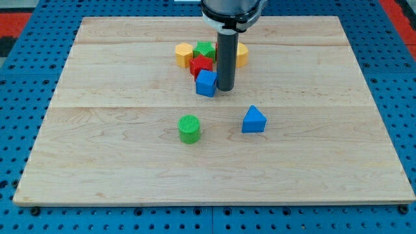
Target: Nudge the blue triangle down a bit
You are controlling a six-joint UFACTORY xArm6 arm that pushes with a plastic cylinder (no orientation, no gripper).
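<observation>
The blue triangle (253, 120) lies on the wooden board (130, 175), right of centre. My tip (225, 89) rests on the board above and to the left of the triangle, well apart from it. The tip stands right beside the blue cube (206, 83), touching or nearly touching its right side. The rod hides part of a yellow block (242, 54) behind it.
A cluster sits near the view's top centre: a yellow hexagon-like block (183, 54), a green block (205, 49) and a red block (201, 64). A green cylinder (189, 129) stands left of the blue triangle.
</observation>
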